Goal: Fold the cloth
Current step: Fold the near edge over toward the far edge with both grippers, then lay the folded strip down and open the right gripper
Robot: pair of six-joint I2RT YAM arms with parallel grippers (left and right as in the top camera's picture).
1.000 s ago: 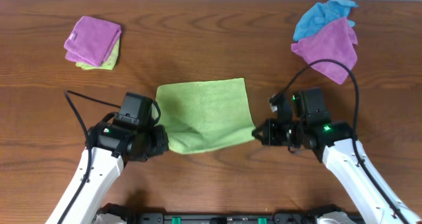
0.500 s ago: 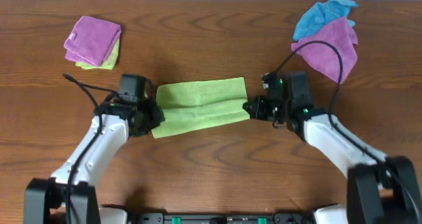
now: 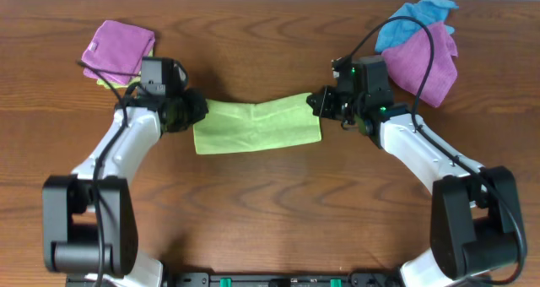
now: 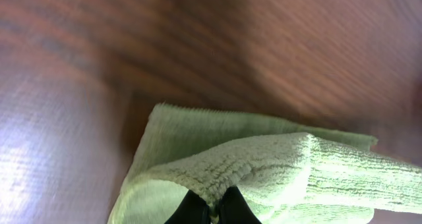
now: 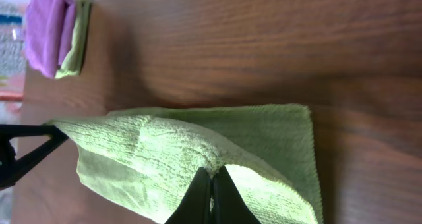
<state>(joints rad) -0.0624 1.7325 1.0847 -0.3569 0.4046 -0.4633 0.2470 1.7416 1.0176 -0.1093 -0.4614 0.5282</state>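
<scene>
The lime-green cloth (image 3: 256,125) lies doubled over in the middle of the table, its upper layer stretched between both grippers. My left gripper (image 3: 190,110) is shut on the cloth's left corner; in the left wrist view the black fingertips (image 4: 212,209) pinch a raised fold of the cloth (image 4: 277,165). At the far right corner my right gripper (image 3: 319,101) is shut on the cloth too. Seen from the right wrist, its gripper (image 5: 211,184) clamps the lifted edge of the cloth (image 5: 165,148), and the lower layer lies flat on the wood.
A folded purple cloth (image 3: 121,49) on a green one sits at the back left, just behind my left arm. A purple cloth (image 3: 422,59) and a bright blue cloth (image 3: 412,18) are heaped at the back right, beside my right arm.
Both grippers have carried the cloth's near edge away from me over the far edge. The visible cloth has shrunk from a full square to a narrow band.
</scene>
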